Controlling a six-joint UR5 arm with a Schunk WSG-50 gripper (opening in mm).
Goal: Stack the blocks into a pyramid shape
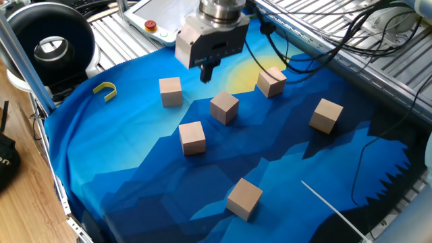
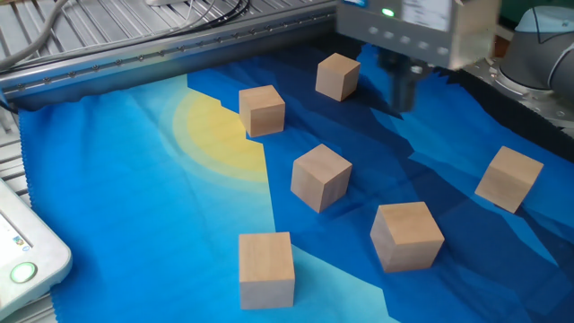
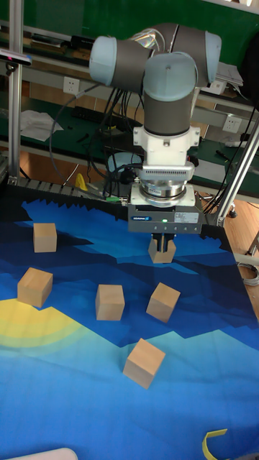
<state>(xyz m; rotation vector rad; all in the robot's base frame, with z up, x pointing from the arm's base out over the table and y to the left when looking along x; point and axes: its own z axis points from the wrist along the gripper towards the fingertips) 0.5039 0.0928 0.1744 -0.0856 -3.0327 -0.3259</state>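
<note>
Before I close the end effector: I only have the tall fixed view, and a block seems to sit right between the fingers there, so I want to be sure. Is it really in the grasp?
Observer: No. In one fixed view the end effector hangs with nothing between its fingers. That block lies past it on the cloth, on the side away from the tall camera.
Operator: Is it touching any other block?
Observer: No. In the other fixed view it hangs beside the far block, with blue cloth showing between the two.
</note>
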